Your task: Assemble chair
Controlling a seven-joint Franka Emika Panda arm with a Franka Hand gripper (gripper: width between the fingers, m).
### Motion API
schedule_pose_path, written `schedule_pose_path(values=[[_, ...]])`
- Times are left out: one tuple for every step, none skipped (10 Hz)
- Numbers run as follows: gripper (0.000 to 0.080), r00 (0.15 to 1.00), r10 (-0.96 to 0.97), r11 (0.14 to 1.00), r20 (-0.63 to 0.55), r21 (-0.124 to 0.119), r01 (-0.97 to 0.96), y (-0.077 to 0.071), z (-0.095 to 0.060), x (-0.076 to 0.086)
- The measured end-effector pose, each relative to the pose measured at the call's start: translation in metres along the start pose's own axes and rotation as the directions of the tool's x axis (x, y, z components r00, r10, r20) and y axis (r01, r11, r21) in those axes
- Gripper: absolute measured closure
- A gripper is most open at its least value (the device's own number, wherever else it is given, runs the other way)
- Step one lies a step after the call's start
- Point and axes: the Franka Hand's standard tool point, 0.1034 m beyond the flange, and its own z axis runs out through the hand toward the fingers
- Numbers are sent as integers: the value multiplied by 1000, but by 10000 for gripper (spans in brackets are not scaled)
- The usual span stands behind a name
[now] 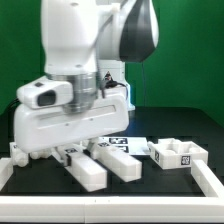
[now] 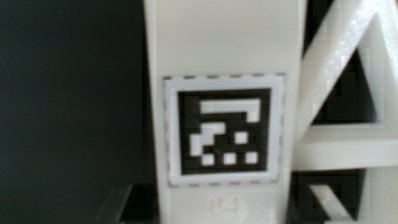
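In the wrist view a chunky white chair bar [image 2: 217,60] with a black-and-white tag [image 2: 222,130] fills the middle, very close to the camera. My gripper [image 2: 222,205] straddles it: the dark fingers [image 2: 135,203] press against both of its sides, so it looks shut on the bar. A white lattice-like chair piece [image 2: 347,90] lies right beside the bar. In the exterior view the gripper [image 1: 72,152] is down at the black table, plainly visible below the arm. Two white legs [image 1: 92,172] [image 1: 122,164] lie in front of it, and a tagged white block [image 1: 176,155] lies to the exterior view's right.
The marker board [image 1: 116,143] lies flat behind the legs. A small white piece [image 1: 20,153] sits at the exterior view's left edge. My own white base [image 1: 113,78] stands behind the arm. The table's raised white border [image 1: 210,180] runs along the front right.
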Motion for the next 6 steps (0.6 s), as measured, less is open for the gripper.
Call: schedule_pose_path(values=[[515, 998, 56, 998, 37, 34, -58, -2, 1, -5], [515, 999, 43, 999, 27, 25, -43, -2, 1, -2], [515, 999, 43, 999, 28, 26, -44, -2, 2, -2], [515, 999, 43, 999, 28, 26, -44, -2, 2, -2], [515, 999, 44, 999, 28, 26, -45, -2, 2, -3], [515, 998, 51, 998, 28, 26, -52, -1, 2, -3]])
